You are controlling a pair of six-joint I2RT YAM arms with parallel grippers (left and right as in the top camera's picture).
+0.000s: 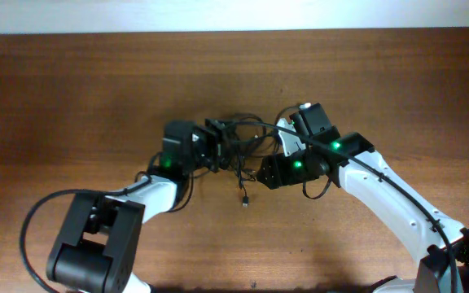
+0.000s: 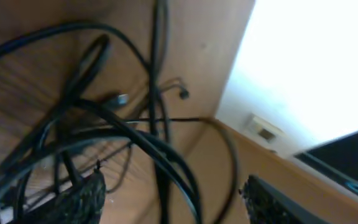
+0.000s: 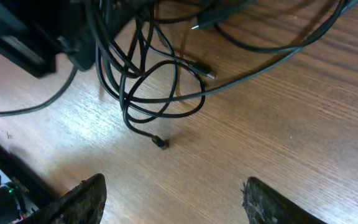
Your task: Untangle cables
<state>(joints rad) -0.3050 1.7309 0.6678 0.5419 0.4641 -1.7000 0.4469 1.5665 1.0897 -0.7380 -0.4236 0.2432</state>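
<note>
The cables (image 1: 238, 137) lie in a black tangle at mid-table, and one strand trails down to a small plug (image 1: 244, 201). My left gripper (image 1: 216, 146) is at the tangle's left side. In the left wrist view its jaws (image 2: 176, 202) are open, and several cable strands (image 2: 160, 155) run through the gap without being pinched. My right gripper (image 1: 260, 172) sits at the tangle's lower right. In the right wrist view it (image 3: 176, 202) is open over bare wood. The looped cables (image 3: 148, 81) lie ahead of it, with a silvery plug (image 3: 207, 73) and a dark plug tip (image 3: 160, 142).
A thicker black cord (image 1: 31, 224) loops out from the left arm's base. Another cord (image 1: 320, 191) hangs under the right arm. The left arm's dark body (image 3: 23, 37) fills the upper left of the right wrist view. The table's far edge (image 1: 234, 32) meets a pale wall.
</note>
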